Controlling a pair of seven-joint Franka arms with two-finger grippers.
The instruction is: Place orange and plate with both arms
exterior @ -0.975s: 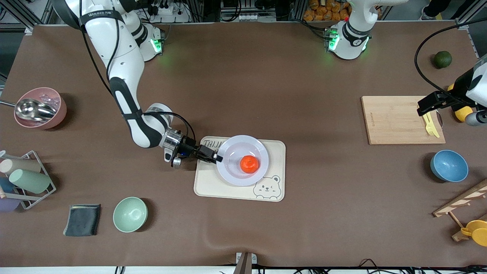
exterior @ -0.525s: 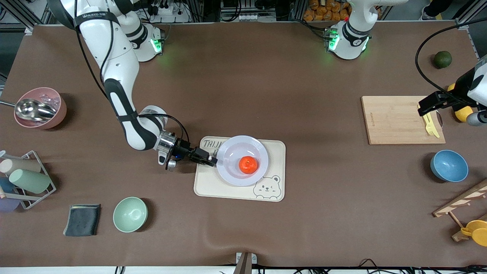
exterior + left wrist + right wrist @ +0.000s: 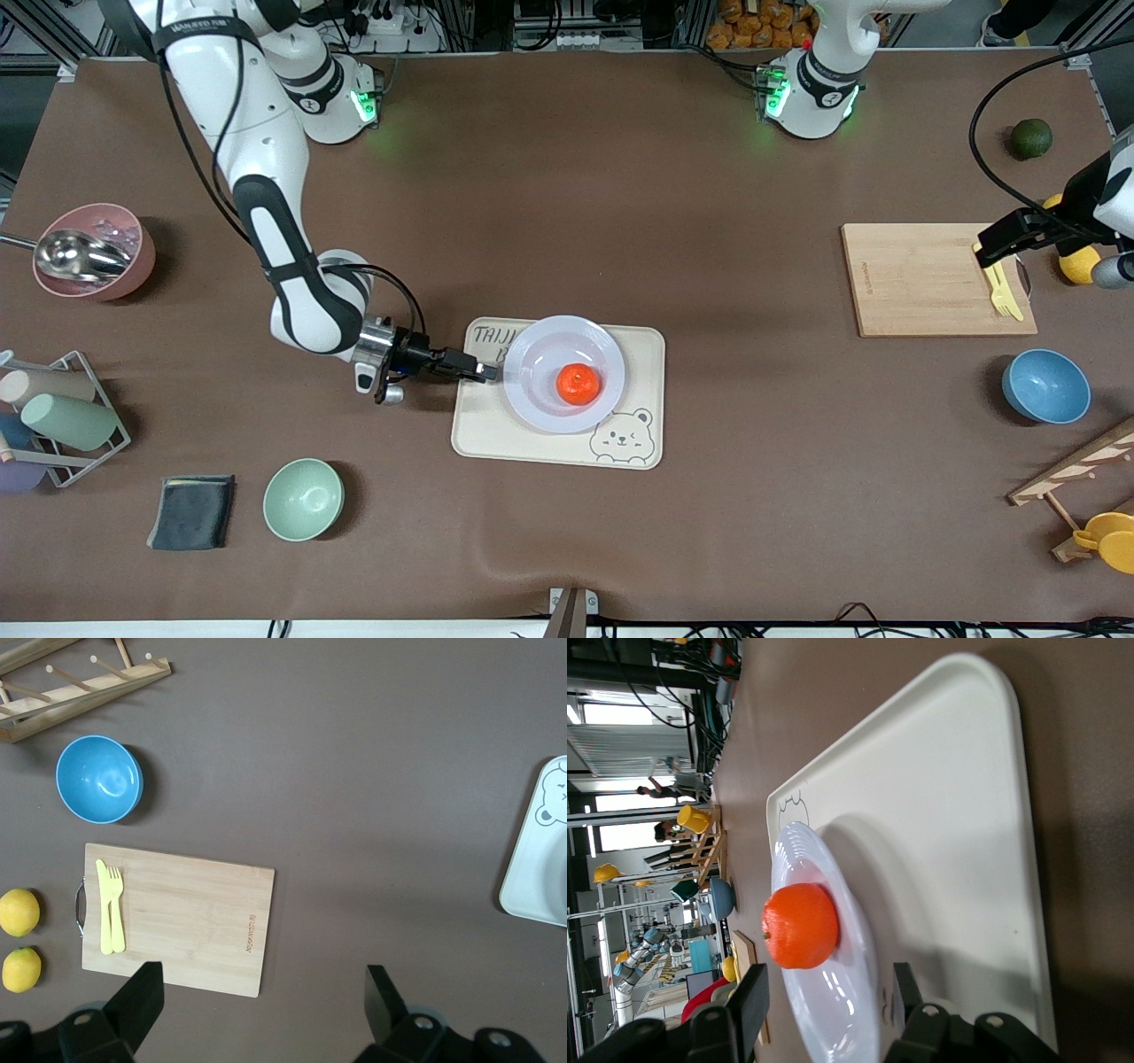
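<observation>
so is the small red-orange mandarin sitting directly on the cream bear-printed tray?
No, the small red-orange mandarin sits on the round pale lavender-white plate, and that plate rests on the cream bear-printed tray.

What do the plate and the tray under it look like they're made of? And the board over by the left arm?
Plate: glossy, pale lavender-white, with bright highlights in the right wrist view; probably glazed ceramic or melamine. Tray: matte cream with a printed bear, likely plastic or bamboo-fibre composite. Board: pale wood or bamboo, visible grain, unvarnished look.
</observation>
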